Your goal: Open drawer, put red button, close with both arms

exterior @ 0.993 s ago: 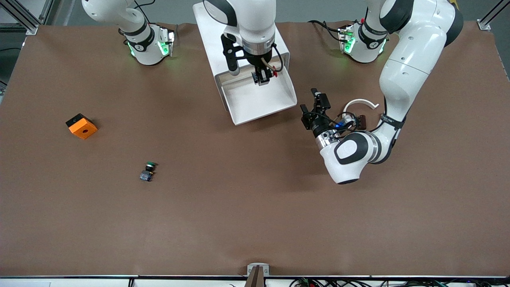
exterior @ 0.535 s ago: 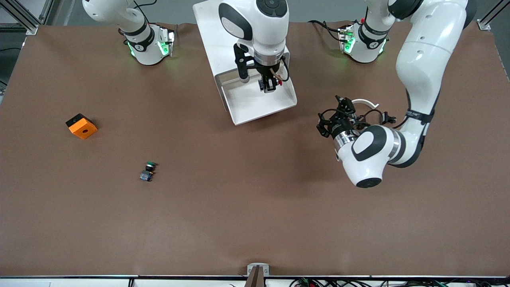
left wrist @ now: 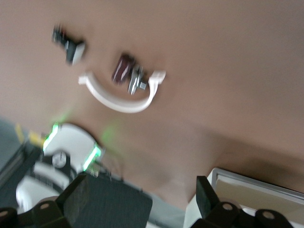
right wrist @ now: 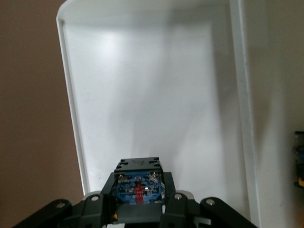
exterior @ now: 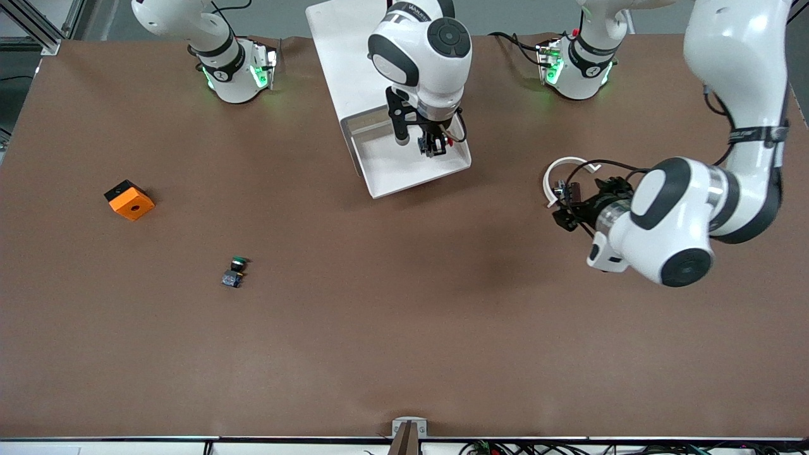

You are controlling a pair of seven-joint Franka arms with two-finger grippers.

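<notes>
Right gripper [exterior: 433,146] pinching red button [right wrist: 138,190], blue-black body showing, above open white drawer [exterior: 404,170], left gripper [exterior: 564,205] fingers spread over table.

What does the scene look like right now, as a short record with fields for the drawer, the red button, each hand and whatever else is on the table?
drawer: pulled open from the white cabinet, tray bare
red button: gripped by the right hand, over the open drawer
right hand: shut on the red button
left hand: open, holding nothing, over the table above a white curved part, toward the left arm's end
green button: on the table, nearer the front camera than the drawer
orange block: on the table, toward the right arm's end
</notes>
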